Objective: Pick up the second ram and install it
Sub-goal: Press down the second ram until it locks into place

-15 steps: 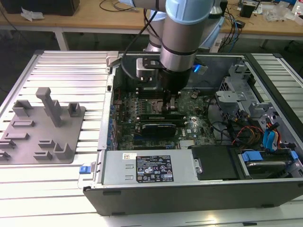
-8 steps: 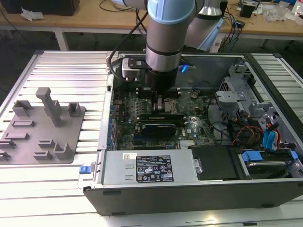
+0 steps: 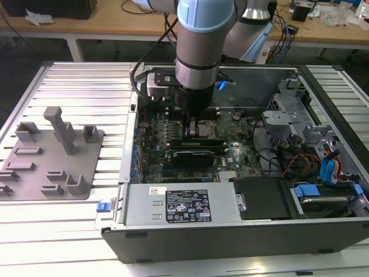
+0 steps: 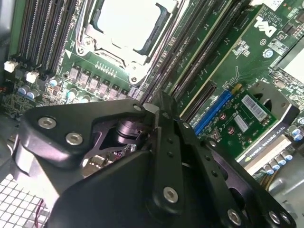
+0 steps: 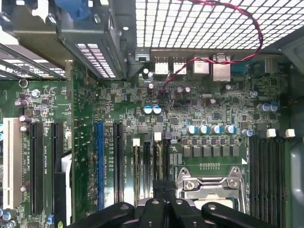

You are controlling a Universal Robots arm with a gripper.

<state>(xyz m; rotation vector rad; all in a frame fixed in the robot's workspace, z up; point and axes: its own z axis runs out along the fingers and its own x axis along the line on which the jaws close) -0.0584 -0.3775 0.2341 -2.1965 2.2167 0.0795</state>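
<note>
My gripper (image 3: 194, 128) reaches down into the open computer case (image 3: 230, 234), right over the long black memory slots (image 3: 196, 142) beside the processor socket (image 3: 205, 123). In both wrist views the black fingers come together at a point: gripper (image 4: 155, 107) and gripper (image 5: 160, 186) sit just above the memory slots (image 5: 142, 164), which run between white latches. The jaws look shut, with no visible gap. The second ram is hidden; I cannot make out a green stick between the fingertips or in the memory slots (image 4: 190, 61).
A grey moulded tray (image 3: 52, 156) with upright posts lies on the slatted table at the exterior view's left. Inside the case are a graphics card (image 4: 251, 123), the power supply (image 3: 184, 205), drive cages (image 3: 288, 115) and a red wire (image 5: 228, 9) over the rear grille.
</note>
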